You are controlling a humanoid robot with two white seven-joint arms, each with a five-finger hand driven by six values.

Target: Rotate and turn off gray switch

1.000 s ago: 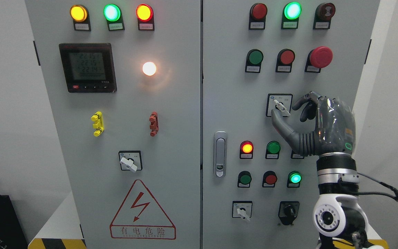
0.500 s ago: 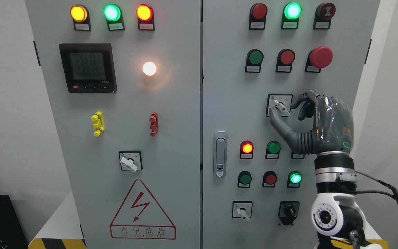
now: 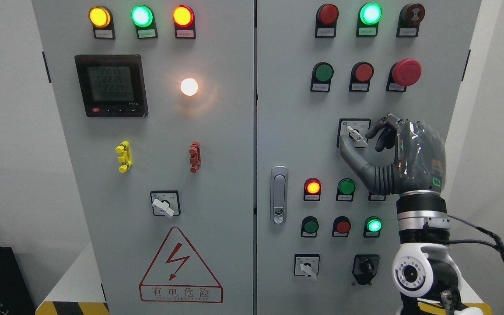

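Note:
The gray rotary switch point(image 3: 355, 134) sits on a square plate mid-right on the right cabinet door point(image 3: 287, 131). Its handle is tilted from upper left to lower right. My right hand point(image 3: 354, 136) reaches up from the lower right. Its thumb point(image 3: 343, 145) lies at the lower left of the handle and its index finger point(image 3: 371, 127) at the upper right. They bracket the handle with a gap, and I see no firm pinch. The other fingers curl behind. The left arm is out of view.
Around the switch are push buttons and lamps: a red mushroom button point(image 3: 406, 72) above, a lit red lamp point(image 3: 312, 187) and a green button point(image 3: 346, 187) below. A door latch point(image 3: 279, 194), similar gray switches point(image 3: 163, 204) point(image 3: 307, 267) and a black selector point(image 3: 365, 267) are also on the panel.
My right hand has shifted slightly left and up, bringing thumb and index closer around the switch handle. The handle's angle has not changed.

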